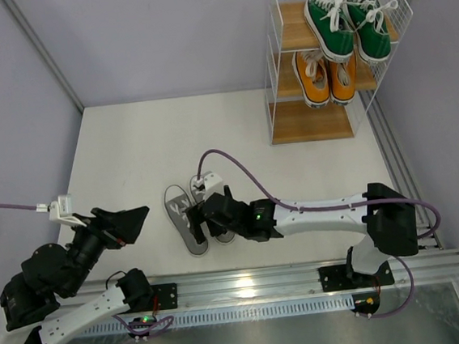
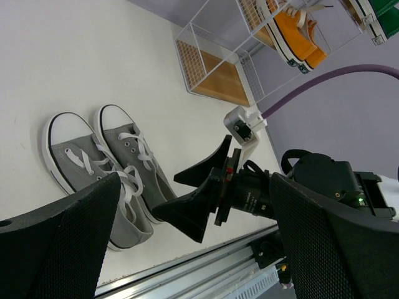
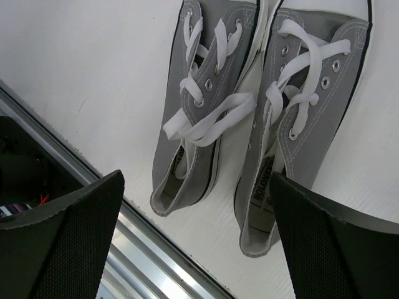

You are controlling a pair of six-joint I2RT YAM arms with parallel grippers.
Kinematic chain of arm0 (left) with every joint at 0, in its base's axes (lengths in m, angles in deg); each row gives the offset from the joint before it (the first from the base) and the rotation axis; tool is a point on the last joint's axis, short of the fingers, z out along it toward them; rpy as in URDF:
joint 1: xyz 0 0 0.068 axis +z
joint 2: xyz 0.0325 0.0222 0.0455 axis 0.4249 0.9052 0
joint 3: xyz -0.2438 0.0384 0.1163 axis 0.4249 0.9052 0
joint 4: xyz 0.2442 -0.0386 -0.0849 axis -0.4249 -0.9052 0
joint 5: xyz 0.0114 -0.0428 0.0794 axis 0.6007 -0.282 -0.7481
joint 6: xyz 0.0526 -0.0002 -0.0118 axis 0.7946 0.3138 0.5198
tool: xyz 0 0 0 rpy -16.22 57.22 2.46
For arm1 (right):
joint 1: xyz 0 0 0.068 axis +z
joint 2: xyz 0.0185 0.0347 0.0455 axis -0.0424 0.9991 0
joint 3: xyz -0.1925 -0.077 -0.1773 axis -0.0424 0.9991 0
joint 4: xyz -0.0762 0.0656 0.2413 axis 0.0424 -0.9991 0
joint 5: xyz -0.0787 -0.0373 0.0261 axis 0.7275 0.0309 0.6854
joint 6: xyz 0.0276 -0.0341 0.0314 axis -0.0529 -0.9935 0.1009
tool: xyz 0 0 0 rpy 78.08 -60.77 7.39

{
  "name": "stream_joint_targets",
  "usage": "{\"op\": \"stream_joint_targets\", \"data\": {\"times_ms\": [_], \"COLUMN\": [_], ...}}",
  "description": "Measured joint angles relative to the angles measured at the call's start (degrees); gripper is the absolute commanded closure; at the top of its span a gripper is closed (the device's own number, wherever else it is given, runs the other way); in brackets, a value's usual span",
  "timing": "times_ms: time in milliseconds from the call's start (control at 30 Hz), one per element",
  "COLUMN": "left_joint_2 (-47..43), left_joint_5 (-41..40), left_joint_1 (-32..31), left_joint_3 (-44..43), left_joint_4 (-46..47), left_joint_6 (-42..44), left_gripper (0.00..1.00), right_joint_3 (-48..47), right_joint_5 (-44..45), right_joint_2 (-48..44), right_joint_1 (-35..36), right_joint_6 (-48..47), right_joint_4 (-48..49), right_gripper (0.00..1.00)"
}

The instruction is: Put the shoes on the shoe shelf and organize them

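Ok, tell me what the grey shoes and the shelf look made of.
Grey shoes: matte woven fabric with visible stitching, likely canvas. The shiny eyelets look like metal, and the smooth white toe caps look like rubber. Shelf: light brown matte boards, wood or wood-look laminate, and a thin white wire frame, probably coated metal.

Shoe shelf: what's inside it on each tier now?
The shoe shelf holds the green pair on its top board and the orange pair on the middle one. The bottom board shows bare wood. The middle board's back is hidden under the top.

Grey pair (image 1: 183, 217) on table (image 1: 130, 157); green (image 1: 331, 28), orange (image 1: 316, 81) on shelf (image 1: 312, 120)
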Motion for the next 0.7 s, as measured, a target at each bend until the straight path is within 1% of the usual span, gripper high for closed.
{"op": "stream_joint_targets", "data": {"times_ms": [233,333,367,467,567,600,633,700], "left_joint_2": [-1.40,-2.16,-2.27,-2.47,-2.62,-2.69,-2.78,-2.93], "left_joint_5": [-0.04,-0.13,-0.22,-0.26,-0.35,-0.37,-0.46,-0.55], "left_joint_1": [0.00,0.00,0.00,0.00,0.00,0.00,0.00,0.00], "left_joint_3": [0.00,-0.13,-0.31,-1.03,-1.77,-1.88,-1.99,-2.25], "left_joint_4": [-1.03,-1.97,-2.34,-3.34,-3.82,-3.87,-3.93,-4.33], "left_joint_6": [0.00,0.02,0.04,0.04,0.04,0.04,0.02,0.04], "left_gripper": [0.00,0.00,0.00,0.00,0.00,0.00,0.00,0.00], "right_joint_3": [-3.30,-4.85,-5.07,-5.46,-6.43,-6.86,-7.15,-7.28], "right_joint_5": [3.69,4.50,4.48,3.96,3.96,3.98,4.00,4.00], "right_joint_2": [6.67,10.05,11.02,13.49,15.56,16.17,16.59,16.76], "right_joint_1": [0.20,0.20,0.22,0.26,0.31,0.24,0.13,-0.33], "right_joint_6": [1.77,2.34,2.45,2.64,2.54,2.45,2.16,1.90], "right_joint_4": [-2.71,-3.39,-3.34,-2.84,-2.56,-2.29,-2.03,-1.68], "right_gripper": [0.02,0.00,0.04,0.09,0.23,0.35,0.41,0.59]}}
